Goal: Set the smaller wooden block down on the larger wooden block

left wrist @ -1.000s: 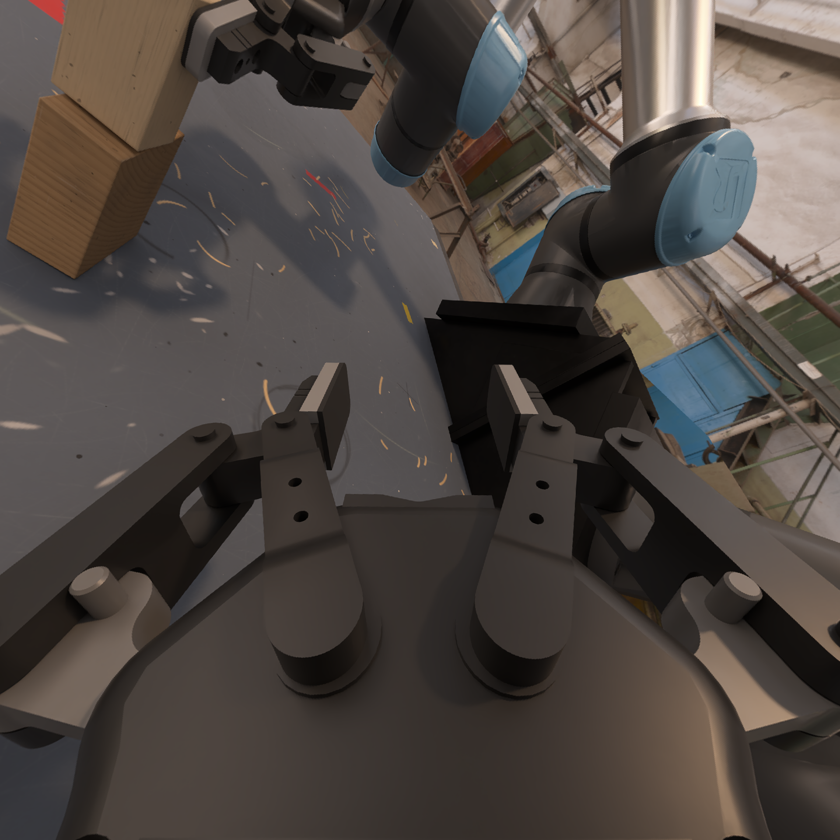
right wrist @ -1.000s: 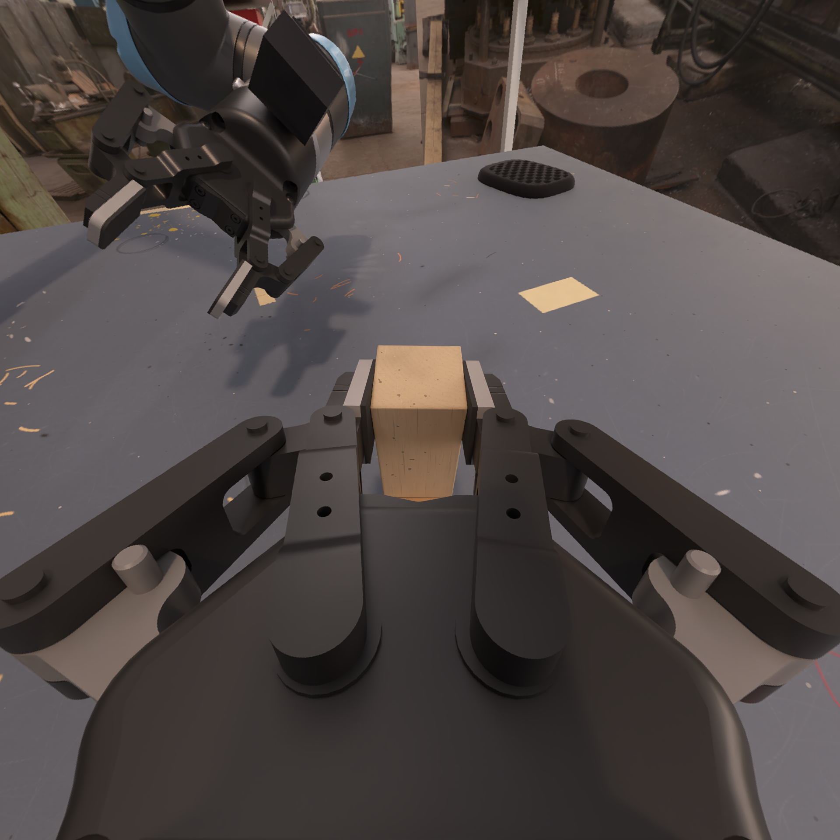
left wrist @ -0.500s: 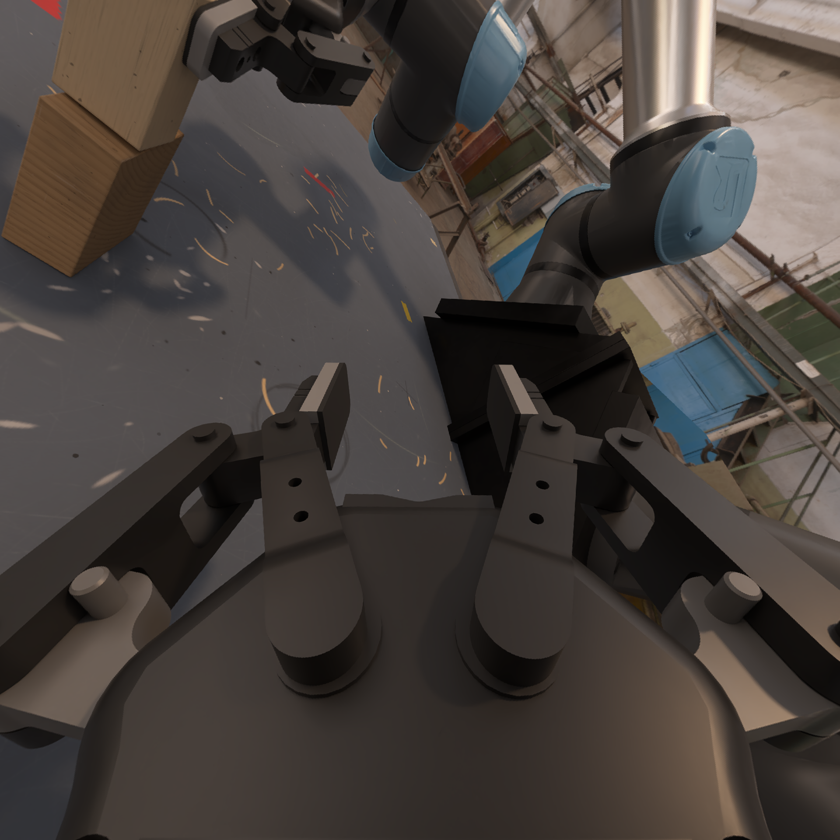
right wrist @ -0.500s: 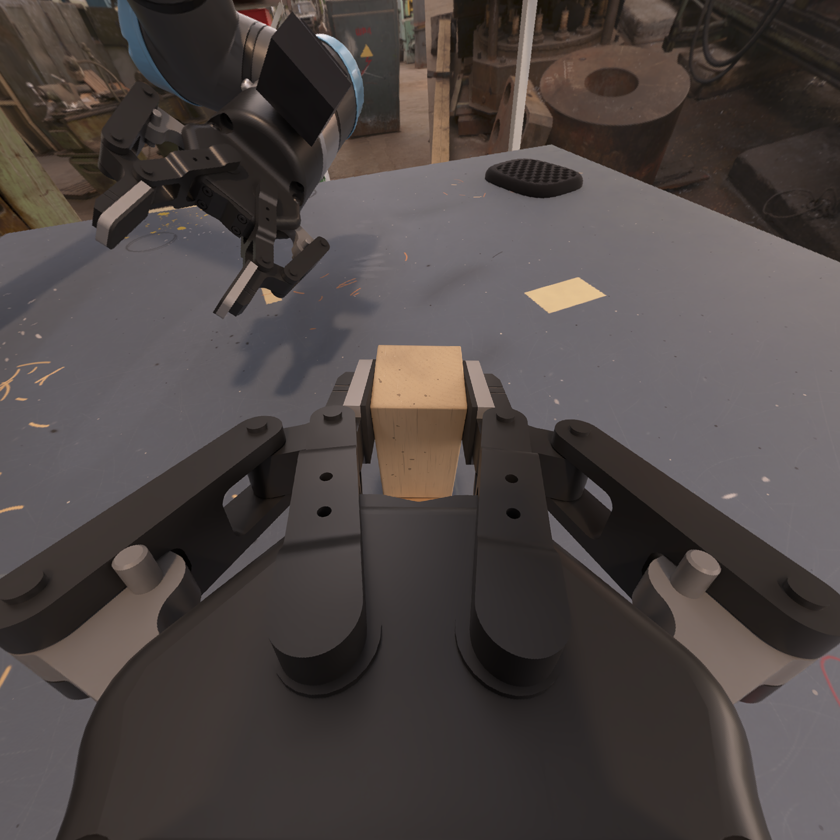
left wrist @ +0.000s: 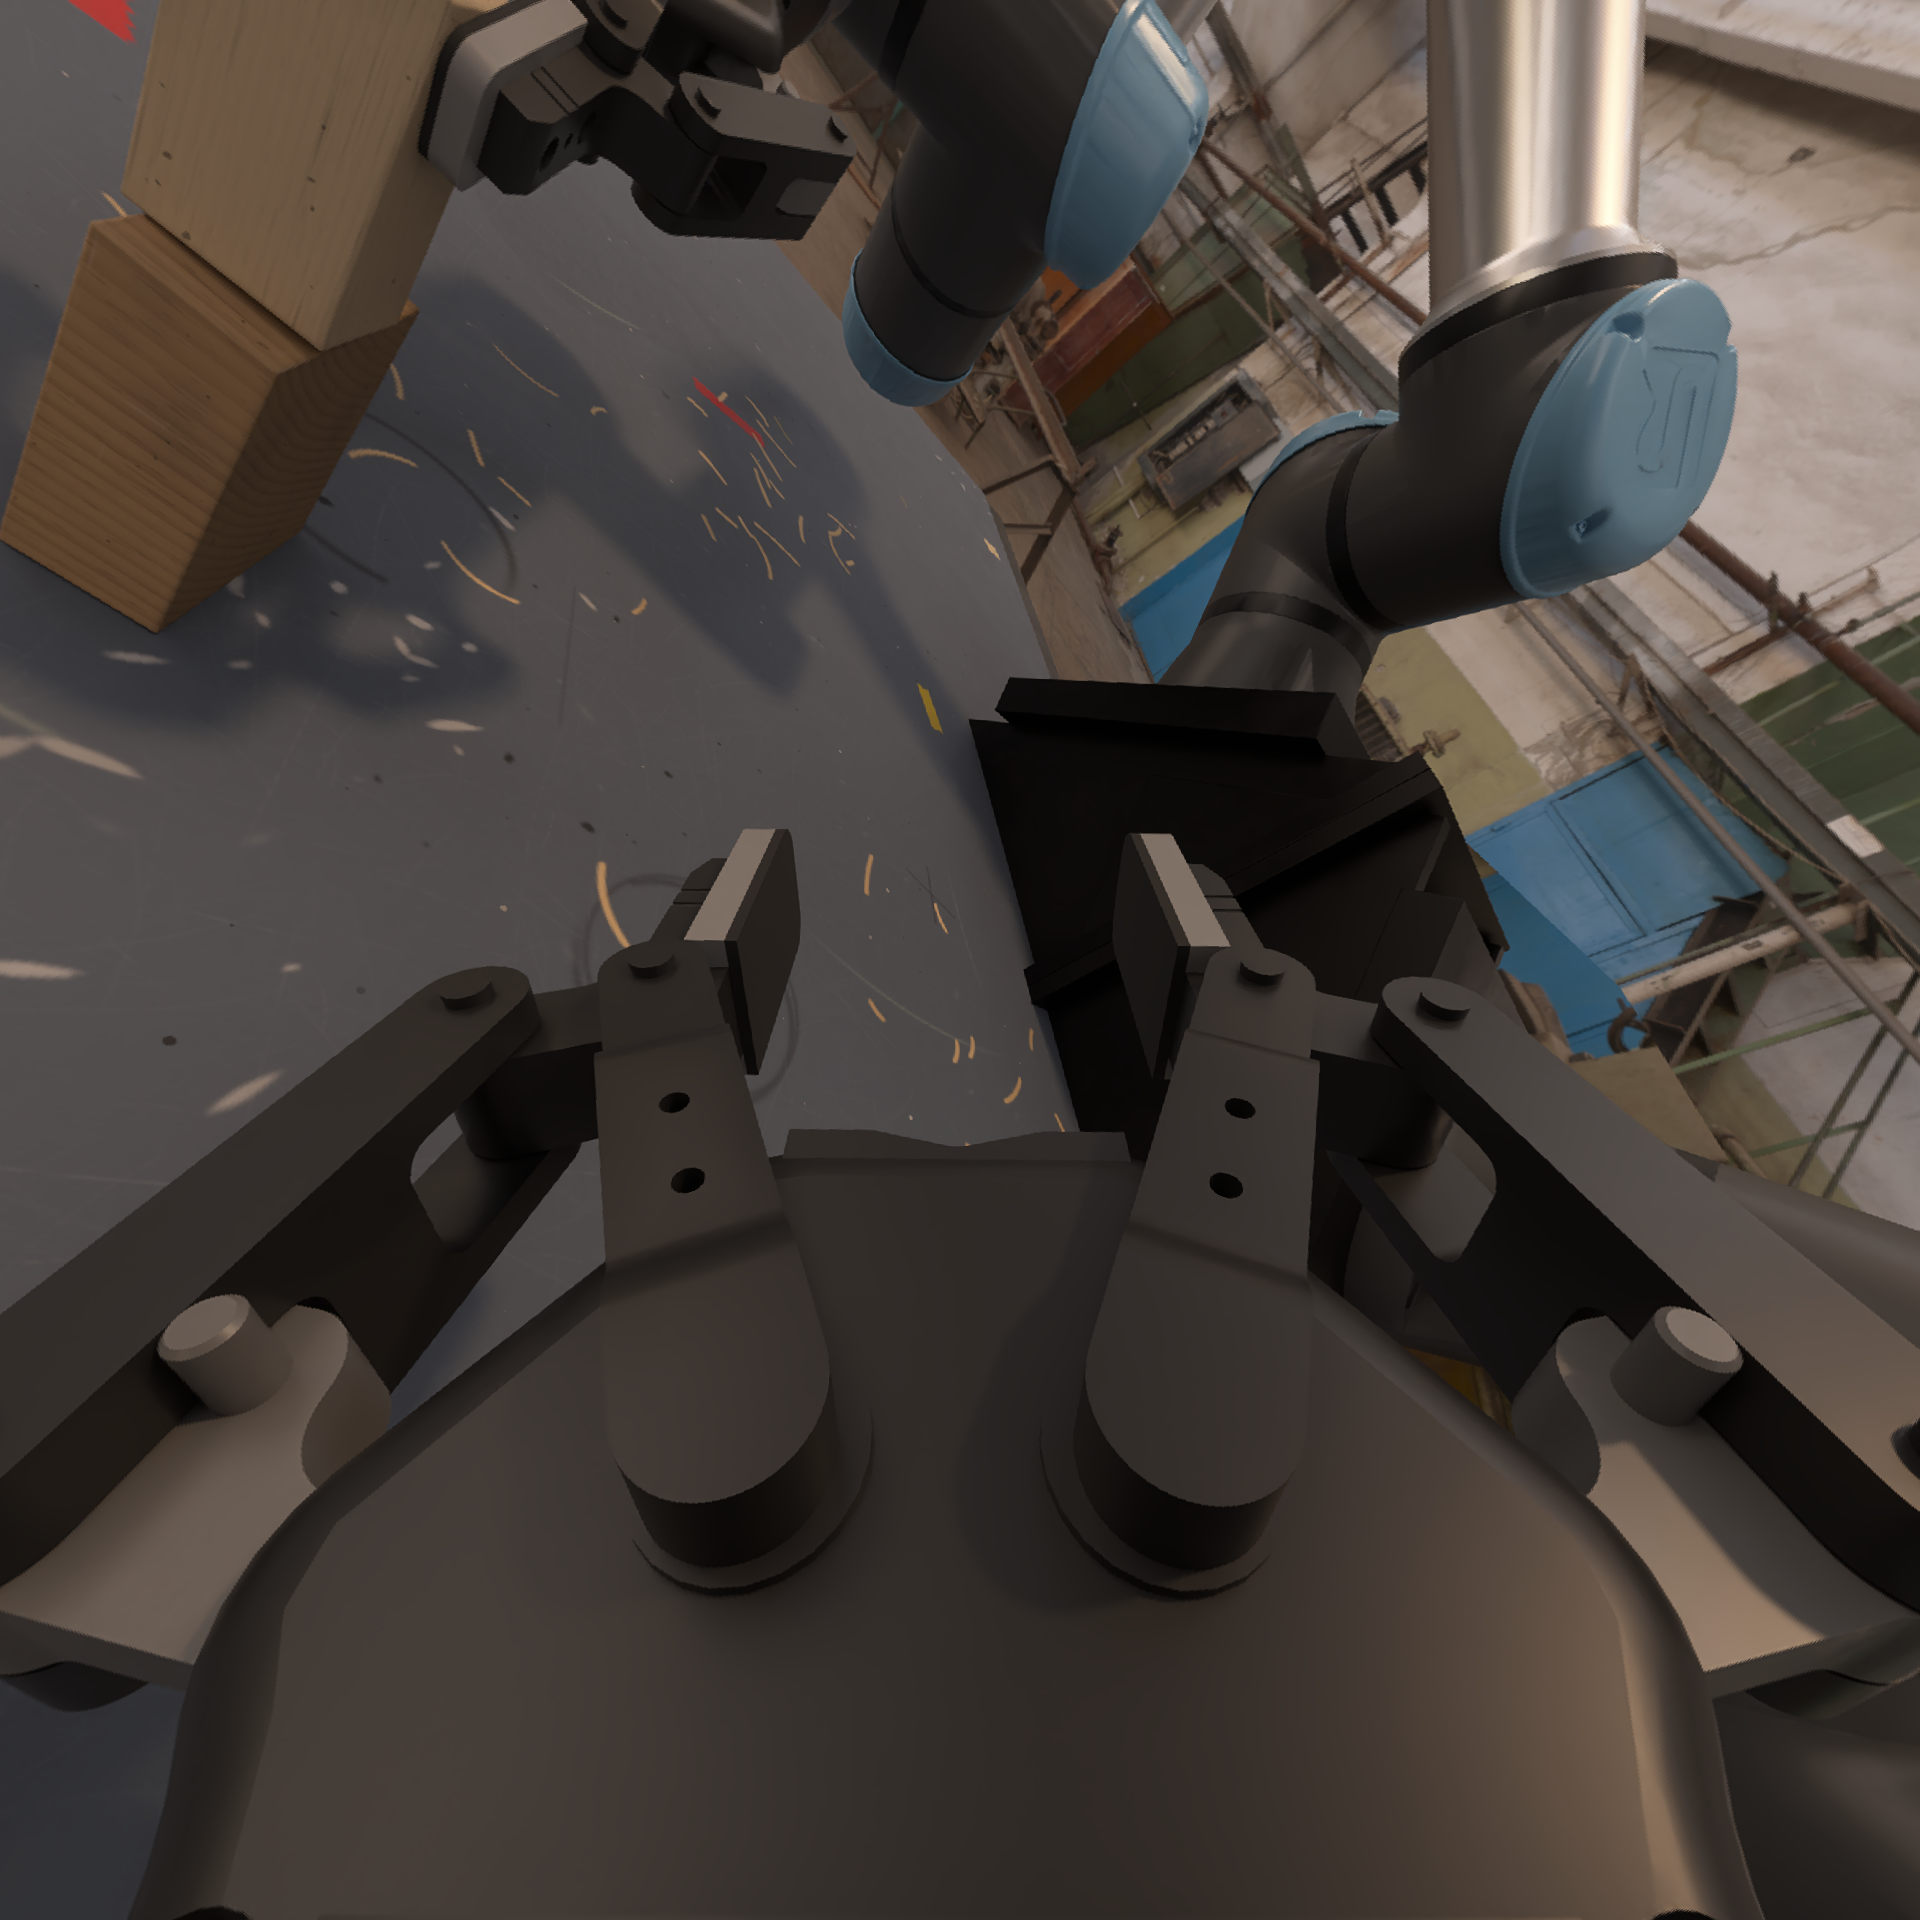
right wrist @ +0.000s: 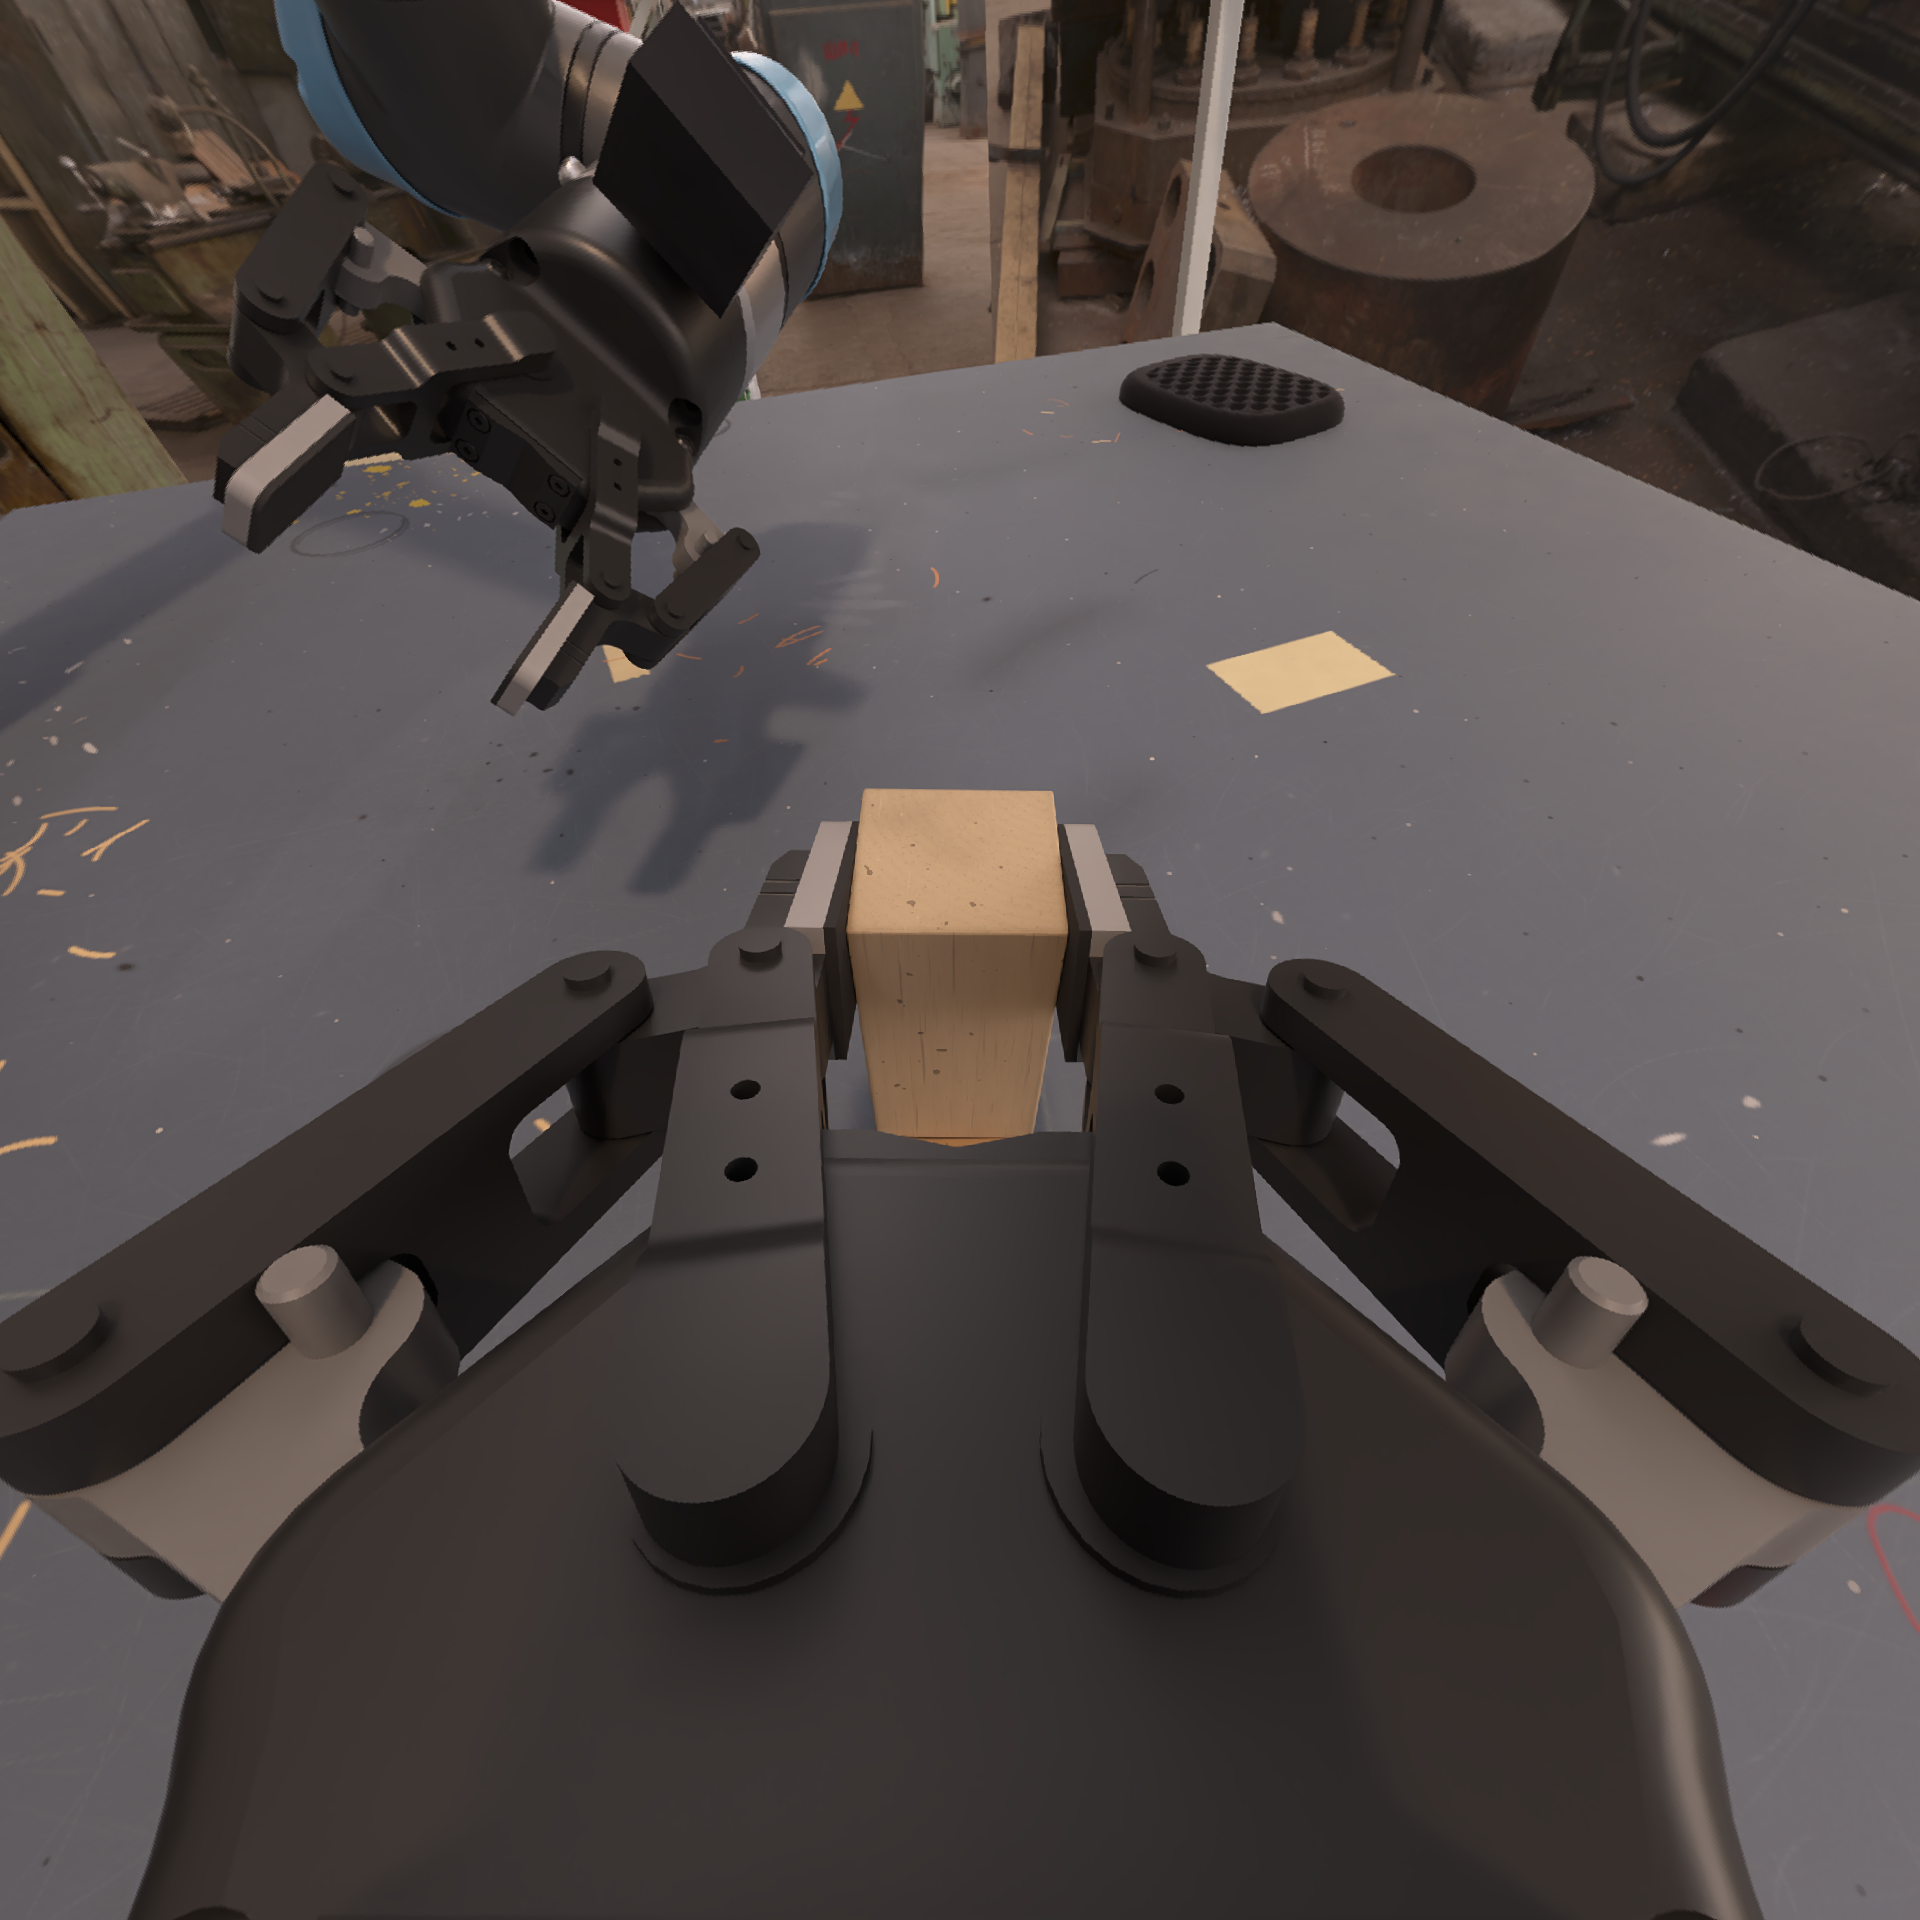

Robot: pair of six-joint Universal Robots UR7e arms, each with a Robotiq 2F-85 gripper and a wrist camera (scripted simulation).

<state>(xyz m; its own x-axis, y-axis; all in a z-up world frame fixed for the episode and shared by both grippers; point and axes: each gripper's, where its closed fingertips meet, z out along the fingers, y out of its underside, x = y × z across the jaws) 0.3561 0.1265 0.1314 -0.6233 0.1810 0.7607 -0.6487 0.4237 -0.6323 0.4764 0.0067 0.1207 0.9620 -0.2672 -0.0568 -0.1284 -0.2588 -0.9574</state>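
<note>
In the left wrist view the pale smaller wooden block (left wrist: 281, 156) rests on top of the darker larger wooden block (left wrist: 177, 436) at the upper left, with the right gripper's fingers (left wrist: 468, 94) clamped on its side. In the right wrist view my right gripper (right wrist: 956, 883) is shut on the smaller block (right wrist: 956, 935); the larger block is hidden beneath it, only a sliver showing. My left gripper (left wrist: 951, 904) is open and empty above the table, well clear of the blocks; it also shows in the right wrist view (right wrist: 416, 571) at the upper left.
The grey table (right wrist: 1351, 883) bears scratches, a pale square patch (right wrist: 1299, 670) and a black perforated pad (right wrist: 1231, 400) at its far edge. A black mount (left wrist: 1216, 831) at the right arm's base stands by the table edge. Workshop clutter lies beyond.
The left gripper has drifted slightly away; in the right wrist view it sits a little higher and farther right. The right gripper stays shut on the smaller block atop the larger one.
</note>
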